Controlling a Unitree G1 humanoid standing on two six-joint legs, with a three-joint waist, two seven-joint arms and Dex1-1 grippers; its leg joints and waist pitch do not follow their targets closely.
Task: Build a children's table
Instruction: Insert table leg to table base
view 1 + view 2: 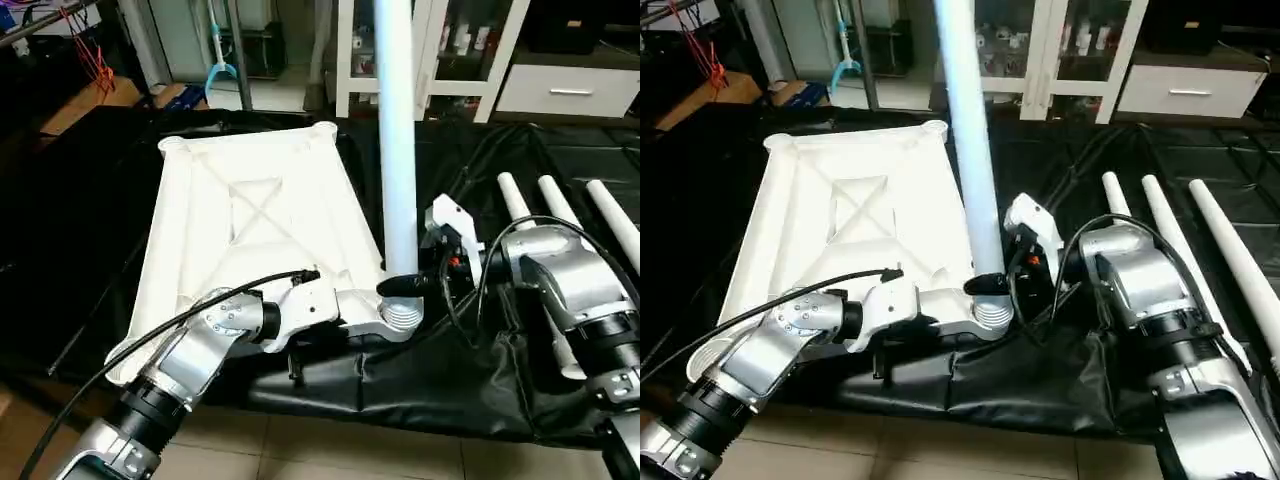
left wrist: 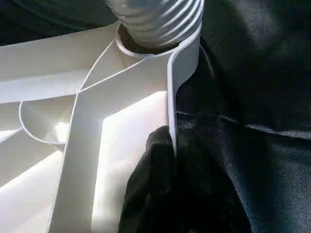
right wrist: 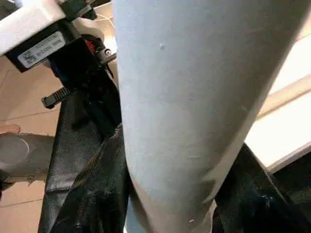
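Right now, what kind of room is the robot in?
Probably a room at home or a lab made to look like one. There is a white glass-door cabinet, a tiled floor, and a black sheet spread under the tabletop.

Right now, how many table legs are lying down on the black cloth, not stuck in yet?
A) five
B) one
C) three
C: three loose legs lie side by side on the black cloth, while a fourth leg stands upright in the tabletop corner socket.
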